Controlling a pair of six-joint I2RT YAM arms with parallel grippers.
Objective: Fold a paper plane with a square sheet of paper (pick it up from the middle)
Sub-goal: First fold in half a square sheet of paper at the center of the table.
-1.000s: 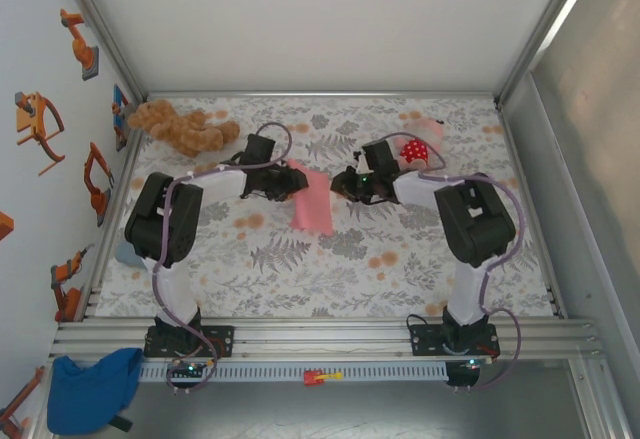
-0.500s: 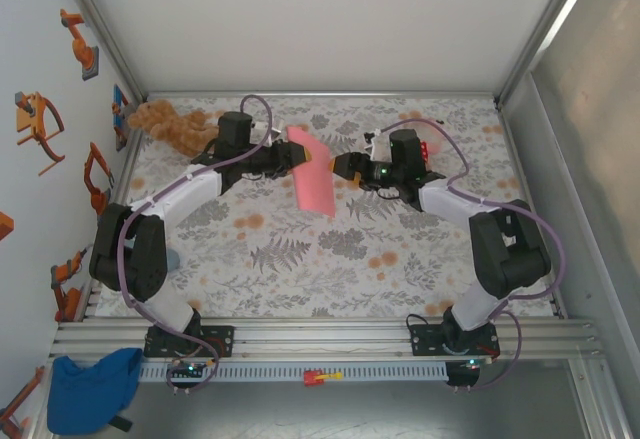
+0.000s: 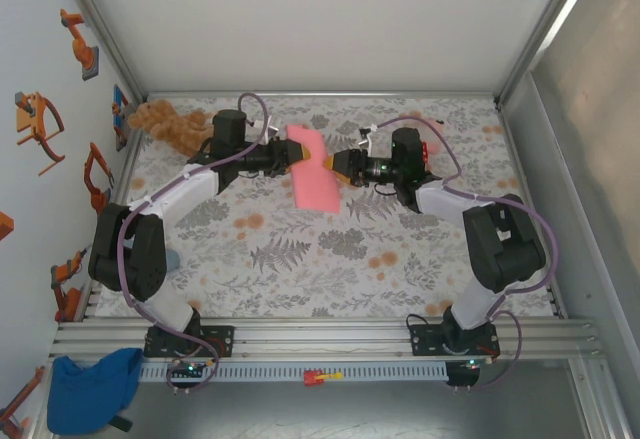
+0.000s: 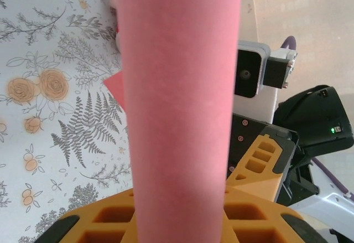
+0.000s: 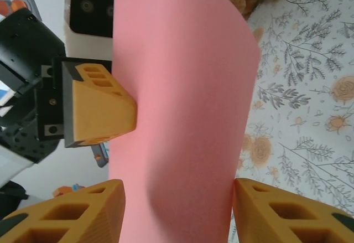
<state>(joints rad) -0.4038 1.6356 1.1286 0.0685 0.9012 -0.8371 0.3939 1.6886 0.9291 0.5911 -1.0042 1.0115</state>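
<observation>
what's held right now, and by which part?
The left tool pinches the square sheet of paper at its near edge. The right tool straddles the opposite side; grip there cannot be told.

The square sheet of paper [image 3: 311, 174] between the fingers is plain salmon-pink. The left gripper [image 3: 291, 155] and right gripper [image 3: 336, 167] have orange-yellow fingers on black bodies. Under the fingers, the tablecloth [image 3: 330, 259] is white with grey ferns and orange blossoms. Behind the left fingers lies a tan-brown teddy [image 3: 168, 124]. Behind the right fingers, a plush toy [image 3: 428, 148] shows a red, white-dotted patch.
</observation>
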